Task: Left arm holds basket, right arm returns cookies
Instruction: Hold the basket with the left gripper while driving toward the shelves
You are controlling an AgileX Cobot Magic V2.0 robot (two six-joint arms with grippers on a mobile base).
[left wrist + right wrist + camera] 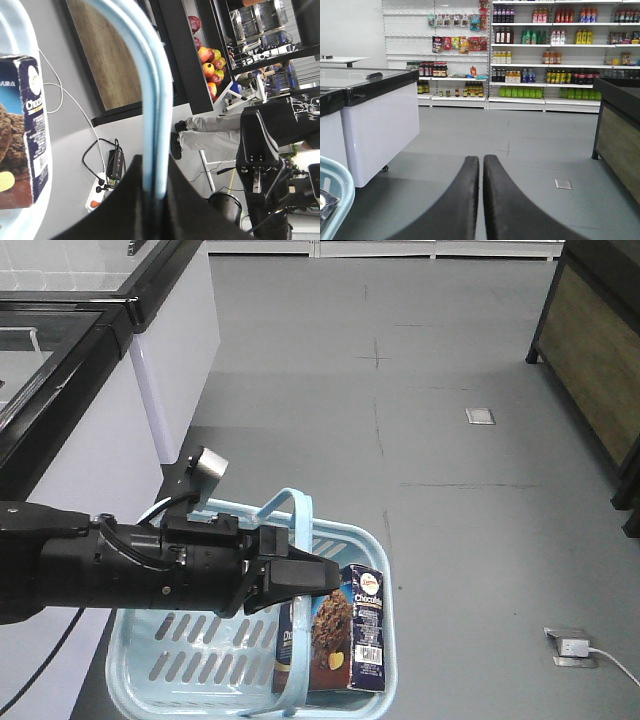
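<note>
**Desk:** What's the room like?

**Me:** I see a grey concrete floor (430,360) with thin cracks: a shop aisle. Left of the basket (190,658) stand two white chest freezers (380,125) with black rims. To its right there's a black display unit (590,350) with wood panels. Far beyond it, my right wrist camera shows a wall of shelves (540,50) packed with bottles.

**Desk:** Give me counts.

**Me:** There's one basket and one box of cookies (345,625). I count two metal plates set in the floor. The one close to the basket's right side (570,648) carries a white plug and cable, and the other (480,416) lies well beyond it. The left wrist camera also shows one power strip (97,192) on the floor.

**Desk:** Where's the box?

**Me:** It's standing upright inside the basket, at its right-hand end, with the cookie picture facing my front camera.

**Desk:** And the claws?

**Me:** The left arm (120,565) reaches in from the basket's left, and its small stalk camera (208,462) sticks up above it. The left claw (320,577) is clenched on the basket's arched handle (290,500) — on the left wrist camera the blue bar runs straight between the black fingers. The right claw (481,160) has its fingers pressed almost together with nothing between them. Only a corner of the basket's rim shows at the lower left of that view.
</note>
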